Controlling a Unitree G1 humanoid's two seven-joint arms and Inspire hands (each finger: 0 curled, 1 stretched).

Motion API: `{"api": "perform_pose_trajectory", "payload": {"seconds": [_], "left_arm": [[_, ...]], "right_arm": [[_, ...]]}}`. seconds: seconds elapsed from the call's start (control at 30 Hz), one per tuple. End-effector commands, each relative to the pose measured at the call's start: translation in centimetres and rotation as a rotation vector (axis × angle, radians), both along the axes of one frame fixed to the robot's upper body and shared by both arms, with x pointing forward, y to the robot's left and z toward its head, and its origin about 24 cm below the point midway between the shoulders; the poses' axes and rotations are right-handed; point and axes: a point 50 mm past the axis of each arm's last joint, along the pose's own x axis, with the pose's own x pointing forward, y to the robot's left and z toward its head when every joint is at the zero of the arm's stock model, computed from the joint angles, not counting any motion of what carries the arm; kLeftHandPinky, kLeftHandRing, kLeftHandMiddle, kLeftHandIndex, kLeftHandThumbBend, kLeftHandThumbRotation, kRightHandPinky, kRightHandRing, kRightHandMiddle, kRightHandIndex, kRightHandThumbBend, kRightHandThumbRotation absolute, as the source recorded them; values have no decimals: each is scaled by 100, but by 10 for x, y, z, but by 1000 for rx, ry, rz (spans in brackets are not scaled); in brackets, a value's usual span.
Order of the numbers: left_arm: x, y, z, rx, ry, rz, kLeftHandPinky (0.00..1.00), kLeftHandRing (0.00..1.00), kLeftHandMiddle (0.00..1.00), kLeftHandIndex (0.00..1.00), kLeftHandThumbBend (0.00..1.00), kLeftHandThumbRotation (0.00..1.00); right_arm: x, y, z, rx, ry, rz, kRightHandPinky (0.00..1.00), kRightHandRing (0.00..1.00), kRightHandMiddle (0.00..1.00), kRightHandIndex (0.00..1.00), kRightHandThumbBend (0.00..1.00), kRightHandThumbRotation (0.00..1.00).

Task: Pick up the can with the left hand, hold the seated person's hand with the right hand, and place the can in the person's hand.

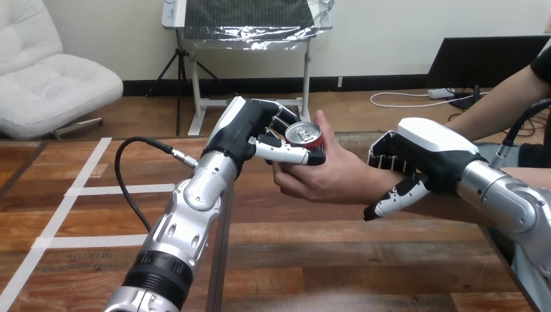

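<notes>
– Can, red-sided metal with a silver top (303, 134): where do you have it?
– I see it raised above the brown wooden table (312, 253), around the middle of the scene and toward the far side. It stands upright with its top facing up.
– What has hold of it?
– My left hand (250, 133), black with white shells, is clamped on it, with the thumb across the near side and the fingers wrapped round the far side. The person's hand (328, 172), reaching in from the right, is on it too. Its palm lies against the can's right side, its thumb stands up beside the rim, and its fingers curl below my thumb. So 2 hands are on 1 can.
– And your right hand?
– My right hand (422, 153) sits to the right of the can, on the person's wrist. Its fingers curl over the top of the wrist and its thumb shows in front of it, but the hand grips nothing.
– Anything else on the table?
– White tape strips (84, 190) run across the left part of the tabletop, well apart from both hands.
</notes>
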Motion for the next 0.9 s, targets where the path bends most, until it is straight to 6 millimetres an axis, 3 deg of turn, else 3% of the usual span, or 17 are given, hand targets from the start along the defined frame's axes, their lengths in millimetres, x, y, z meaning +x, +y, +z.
{"api": "perform_pose_trajectory", "payload": {"seconds": [0.0, 0.73, 0.87], "left_arm": [[5, -38, 34, -28, -116, -117, 28, 34, 41, 44, 74, 0], [3, -38, 34, -59, -102, -133, 31, 36, 42, 44, 73, 0], [2, -36, 33, -38, -88, -148, 35, 42, 46, 48, 72, 2]], "right_arm": [[7, 21, 14, 66, -63, 52, 33, 37, 41, 41, 77, 19], [3, 13, 12, 65, -46, 46, 34, 38, 42, 43, 77, 18], [1, 12, 12, 56, -37, 53, 34, 39, 44, 46, 77, 20]]}}
